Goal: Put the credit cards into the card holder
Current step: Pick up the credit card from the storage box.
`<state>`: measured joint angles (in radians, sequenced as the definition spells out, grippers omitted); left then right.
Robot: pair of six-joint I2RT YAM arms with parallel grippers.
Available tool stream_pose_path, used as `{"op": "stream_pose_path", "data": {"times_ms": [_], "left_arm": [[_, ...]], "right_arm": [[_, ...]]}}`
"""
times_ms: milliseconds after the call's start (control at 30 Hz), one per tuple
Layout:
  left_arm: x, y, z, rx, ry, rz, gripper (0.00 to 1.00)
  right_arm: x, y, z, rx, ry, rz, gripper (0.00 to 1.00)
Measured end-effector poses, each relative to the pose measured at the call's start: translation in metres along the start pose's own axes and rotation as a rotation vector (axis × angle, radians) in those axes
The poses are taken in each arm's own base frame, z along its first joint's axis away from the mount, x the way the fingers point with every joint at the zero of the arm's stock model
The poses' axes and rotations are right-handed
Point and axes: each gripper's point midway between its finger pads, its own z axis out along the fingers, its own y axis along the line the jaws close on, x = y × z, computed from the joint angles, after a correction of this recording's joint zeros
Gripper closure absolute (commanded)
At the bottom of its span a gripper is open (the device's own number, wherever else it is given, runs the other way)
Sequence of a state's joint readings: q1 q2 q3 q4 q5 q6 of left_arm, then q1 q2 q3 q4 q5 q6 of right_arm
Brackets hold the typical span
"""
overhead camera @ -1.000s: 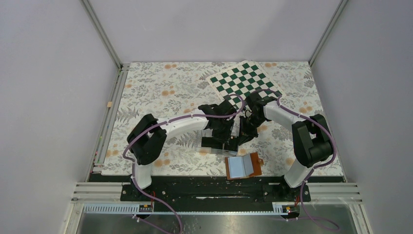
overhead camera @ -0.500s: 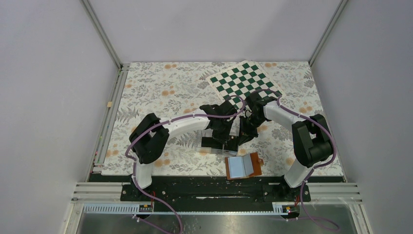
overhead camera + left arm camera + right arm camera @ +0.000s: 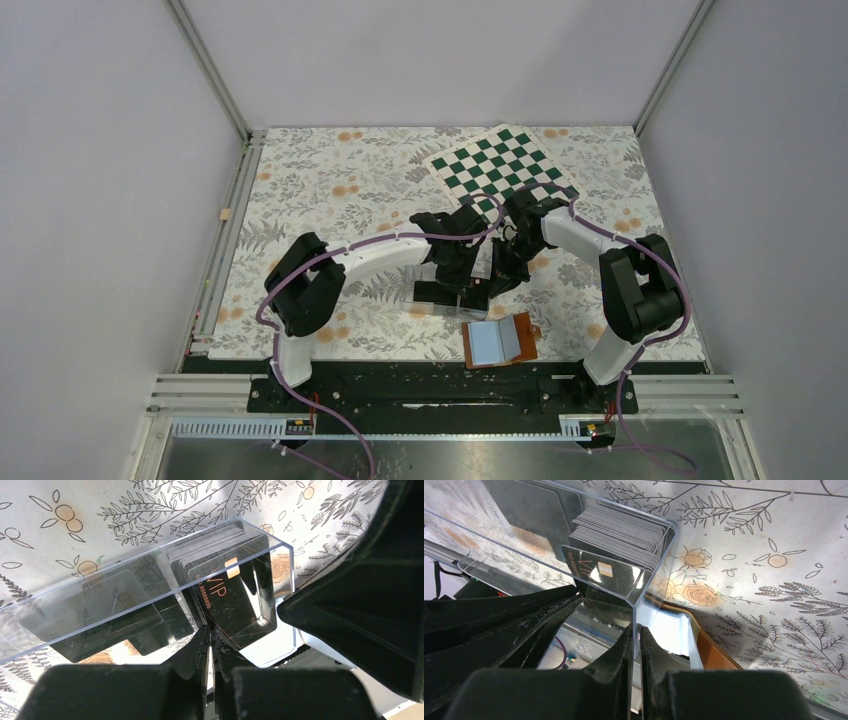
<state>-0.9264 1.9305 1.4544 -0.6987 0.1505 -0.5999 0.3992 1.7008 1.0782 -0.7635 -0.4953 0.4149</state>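
Floral cloth (image 3: 330, 170), right hand (image 3: 636, 639) — pinching box edge (image 3: 633, 607)

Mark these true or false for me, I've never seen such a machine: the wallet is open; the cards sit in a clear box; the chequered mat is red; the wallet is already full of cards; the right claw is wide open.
1. The card holder lies open. True.
2. The credit cards stand in a clear box. True.
3. The chequered mat is red and white. False: it is green and white.
4. The card holder is already full of cards. False: its pale sleeve shows no dark card.
5. The right gripper is wide open. False: its fingers are pinched together on a wall of the clear box.
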Motion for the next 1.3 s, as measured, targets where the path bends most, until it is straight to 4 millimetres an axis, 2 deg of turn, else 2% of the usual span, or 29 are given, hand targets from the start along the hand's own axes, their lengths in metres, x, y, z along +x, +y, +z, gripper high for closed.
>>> {"op": "stream_pose_path", "data": {"times_ms": [533, 800, 1067, 1300], "left_arm": [[-0.005, -0.013, -0.013, 0.064, -0.027, -0.021, 0.84], [-0.007, -0.016, -0.015, 0.142, -0.052, -0.080, 0.83], [-0.014, -0.036, -0.018, 0.273, -0.091, -0.103, 0.79], [-0.013, -0.037, -0.016, 0.279, -0.082, -0.103, 0.81]], "right_arm": [[0.000, 0.000, 0.000, 0.001, 0.002, 0.001, 0.93], [0.001, -0.001, 0.000, 0.002, 0.003, 0.002, 0.93], [0.001, 0.000, 0.000, 0.001, 0.005, 0.003, 0.93], [0.001, 0.000, 0.000, 0.001, 0.005, 0.003, 0.93]]}}
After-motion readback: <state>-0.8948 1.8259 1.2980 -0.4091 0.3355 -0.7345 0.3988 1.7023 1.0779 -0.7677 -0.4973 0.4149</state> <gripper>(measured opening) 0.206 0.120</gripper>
